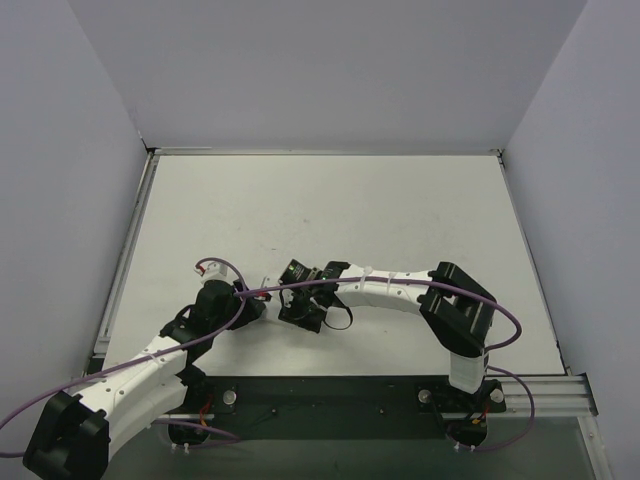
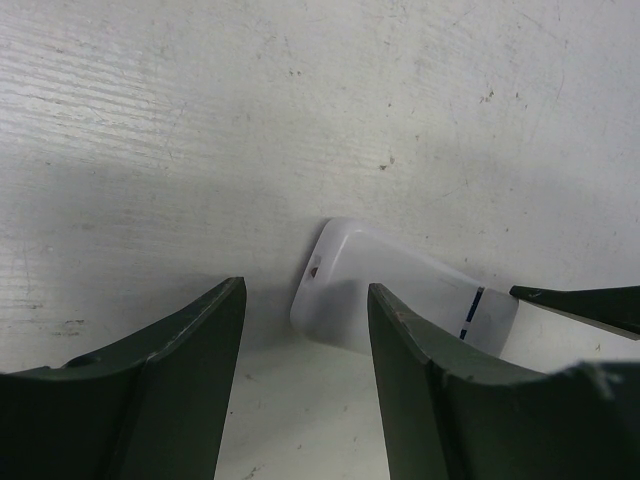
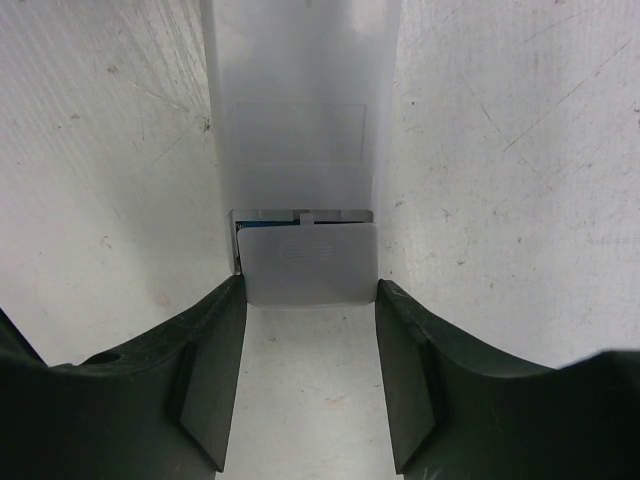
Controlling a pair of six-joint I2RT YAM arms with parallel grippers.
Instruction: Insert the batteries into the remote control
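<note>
The white remote control point(image 3: 300, 130) lies back-up on the table. Its battery cover point(image 3: 310, 262) sits slightly slid off, and a thin strip of blue battery point(image 3: 270, 222) shows in the gap. My right gripper point(image 3: 310, 285) has its fingertips against both sides of the cover end. In the left wrist view the remote's other end point(image 2: 390, 280) lies just beyond my open left gripper point(image 2: 305, 290), partly behind the right finger. A blue sliver point(image 2: 472, 310) shows there. In the top view both grippers point(image 1: 255, 305) point(image 1: 300, 300) meet and hide the remote.
The white table point(image 1: 330, 210) is walled by grey panels at the back and sides. A dark rail point(image 1: 330, 395) runs along the near edge by the arm bases. Purple cables point(image 1: 230, 270) loop over both arms.
</note>
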